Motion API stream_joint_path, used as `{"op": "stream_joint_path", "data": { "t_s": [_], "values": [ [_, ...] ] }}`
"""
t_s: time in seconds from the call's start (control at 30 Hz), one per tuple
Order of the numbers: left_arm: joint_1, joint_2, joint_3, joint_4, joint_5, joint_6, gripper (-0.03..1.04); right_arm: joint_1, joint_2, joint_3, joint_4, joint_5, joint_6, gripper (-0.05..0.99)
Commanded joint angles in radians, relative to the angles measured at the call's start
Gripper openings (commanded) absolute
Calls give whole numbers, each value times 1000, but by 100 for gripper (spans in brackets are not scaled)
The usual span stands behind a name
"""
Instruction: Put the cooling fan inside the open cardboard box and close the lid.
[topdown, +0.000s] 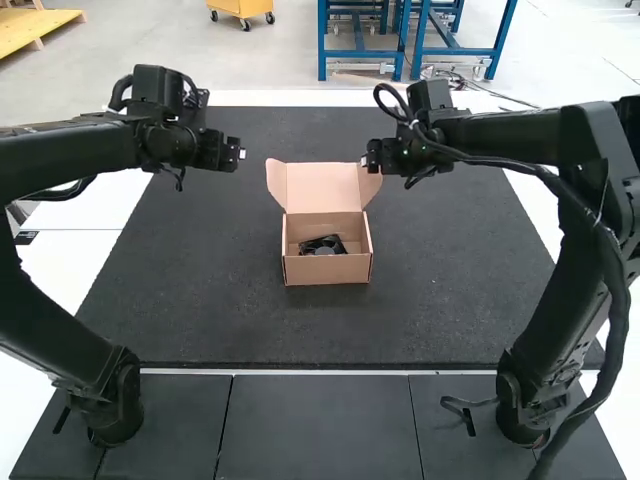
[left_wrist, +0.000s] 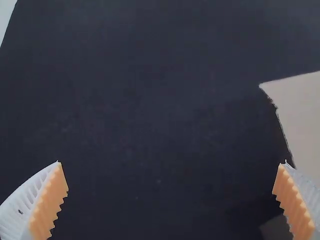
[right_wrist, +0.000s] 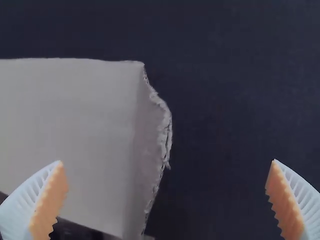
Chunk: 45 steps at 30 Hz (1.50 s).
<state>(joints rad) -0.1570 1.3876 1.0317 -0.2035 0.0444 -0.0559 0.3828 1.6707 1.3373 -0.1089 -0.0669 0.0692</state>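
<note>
A small cardboard box (topdown: 327, 258) stands on the black mat near the middle of the table, its lid (topdown: 321, 187) standing up at the far side. The black cooling fan (topdown: 322, 245) lies inside it. My left gripper (topdown: 236, 155) hovers just left of the lid's top corner, open, with bare mat between its orange-padded fingers (left_wrist: 47, 197); a corner of the lid (left_wrist: 300, 112) shows there. My right gripper (topdown: 371, 157) hangs at the lid's right top corner, open, with the lid's torn edge (right_wrist: 157, 145) between its fingers (right_wrist: 285, 200).
The black mat (topdown: 200, 270) covers most of the table, with white table margins (topdown: 70, 215) at the left and right. Dark panels (topdown: 320, 425) lie along the near edge between the two arm bases.
</note>
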Motion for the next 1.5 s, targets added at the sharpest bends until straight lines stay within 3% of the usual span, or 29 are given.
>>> {"op": "stream_joint_path", "data": {
  "t_s": [0.0, 0.1, 0.4, 1.13, 1.47],
  "values": [
    [8, 7, 2, 41, -9, 14, 97, -18, 1, -12, 25, -17, -3, 90],
    [8, 4, -25, 115, -5, 11, 97, -18, 1, -18, 54, -24, 6, 90],
    [-6, 10, -59, 110, -1, 14, 97, -16, 35, -1, 89, -45, 15, 90],
    [-6, 136, -39, 207, -1, 24, 97, -18, 70, 14, 129, -51, 40, 87],
    [-27, 180, -24, 220, -3, 24, 97, -30, 80, 33, 120, -106, 37, 86]
  ]
}}
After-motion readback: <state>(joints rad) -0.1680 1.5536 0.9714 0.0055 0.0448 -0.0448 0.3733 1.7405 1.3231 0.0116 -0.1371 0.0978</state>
